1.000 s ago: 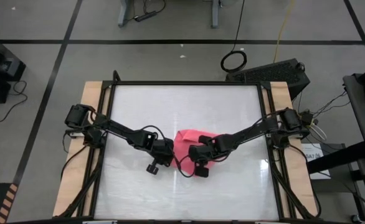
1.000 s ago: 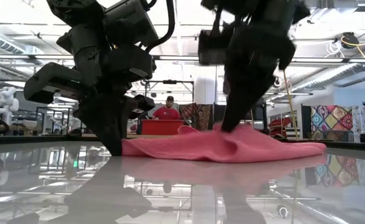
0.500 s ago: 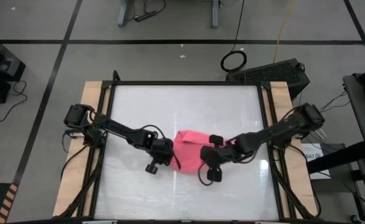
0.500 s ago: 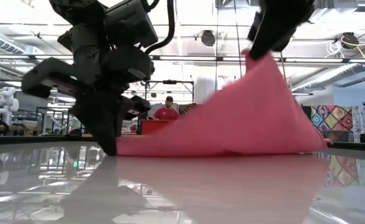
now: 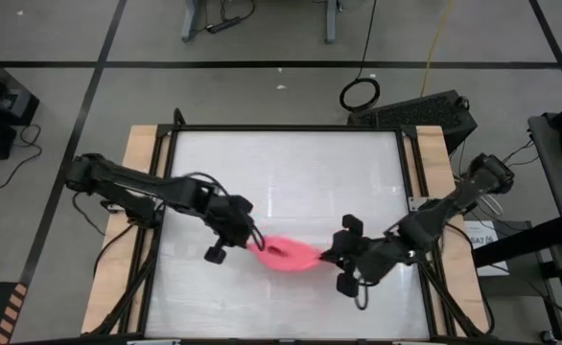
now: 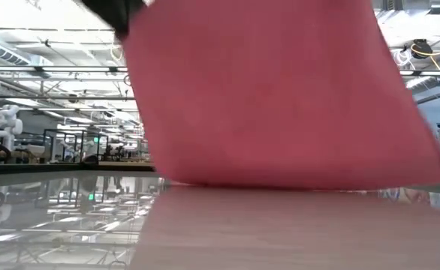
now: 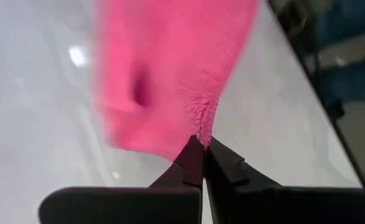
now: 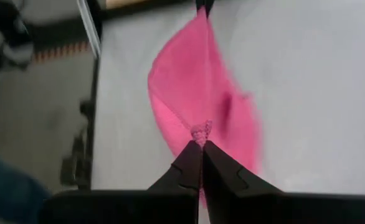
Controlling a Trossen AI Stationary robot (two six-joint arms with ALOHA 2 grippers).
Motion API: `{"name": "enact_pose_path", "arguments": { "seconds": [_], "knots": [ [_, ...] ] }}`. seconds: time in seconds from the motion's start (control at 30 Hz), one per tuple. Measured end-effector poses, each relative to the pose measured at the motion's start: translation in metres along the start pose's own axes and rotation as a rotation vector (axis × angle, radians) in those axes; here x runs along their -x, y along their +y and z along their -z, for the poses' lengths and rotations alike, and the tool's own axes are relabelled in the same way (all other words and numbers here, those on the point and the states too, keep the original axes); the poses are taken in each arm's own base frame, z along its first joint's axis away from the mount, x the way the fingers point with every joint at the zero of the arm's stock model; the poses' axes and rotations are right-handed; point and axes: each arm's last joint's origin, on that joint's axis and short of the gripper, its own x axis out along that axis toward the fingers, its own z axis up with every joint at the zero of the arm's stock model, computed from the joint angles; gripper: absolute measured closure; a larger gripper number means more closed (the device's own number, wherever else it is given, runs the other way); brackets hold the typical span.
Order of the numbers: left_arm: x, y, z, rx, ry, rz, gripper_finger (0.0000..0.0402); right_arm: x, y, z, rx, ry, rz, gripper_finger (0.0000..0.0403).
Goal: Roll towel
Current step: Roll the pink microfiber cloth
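Observation:
The pink-red towel (image 5: 286, 254) hangs spread between my two grippers over the near half of the table. It fills the low view (image 6: 280, 97), where its lower edge (image 6: 280, 182) is at the tabletop; whether it touches, I cannot tell. My left gripper (image 5: 251, 243) is shut on the towel's left end. My right gripper (image 5: 328, 257) is shut on its right end. The towel also shows in the left wrist view (image 7: 170, 62) and the right wrist view (image 8: 195, 87). My left gripper pinches the towel's left upper corner (image 7: 203, 129) between its two fingers, at their free ends. The cloth bunches at the fingertips and spreads away from them, hanging below the hold. My right gripper pinches the towel's right upper corner (image 8: 200, 132) between its two fingers, at their free ends. A small bunch of cloth stands out beyond the tips. The towel stretches from there toward the left gripper (image 8: 201, 5).
The white tabletop (image 5: 281, 172) lies inside a black frame with wooden side strips (image 5: 137, 144). A black keyboard-like box (image 5: 425, 110) lies on the floor beyond the far right corner. Cables run along both side edges.
Both grippers have risen, the right one also going toward the table's near edge and the right edge. The towel, a low heap on the table a second ago, has been drawn up and spread out between them and now hangs as a sheet.

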Motion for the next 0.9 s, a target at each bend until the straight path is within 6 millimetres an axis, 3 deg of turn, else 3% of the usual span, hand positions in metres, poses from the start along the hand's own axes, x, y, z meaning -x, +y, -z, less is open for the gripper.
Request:
{"name": "enact_pose_path", "arguments": {
  "seconds": [0.2,0.3,0.37,0.47,0.7,0.8,0.9],
  "knots": [
    [0.1,-0.021,-0.029,-0.044,-0.281,-0.161,0.0398,0.048,0.004,-0.04,0.052,-0.225,0.028,0.0403],
    [0.139,-0.028,-0.035,-0.053,-0.393,-0.256,0.0398,0.061,-0.003,-0.057,0.097,-0.277,0.068,0.0403],
    [0.154,-0.028,-0.034,-0.055,-0.395,-0.368,0.0398,0.064,-0.014,-0.065,0.136,-0.267,0.12,0.0403],
    [0.158,-0.015,-0.026,-0.044,-0.294,-0.524,0.0398,0.058,-0.041,-0.069,0.162,-0.196,0.246,0.0402],
    [0.145,0.049,-0.014,0.009,-0.037,-0.76,0.0398,0.043,-0.109,-0.085,0.194,-0.042,0.534,0.0402],
    [0.151,0.069,-0.009,0.047,-0.023,-0.814,0.0398,0.045,-0.123,-0.091,0.17,-0.049,0.565,0.0402],
    [0.155,0.073,-0.006,0.074,-0.054,-0.761,0.0398,0.047,-0.121,-0.09,0.152,-0.03,0.471,0.0402]
  ]
}}
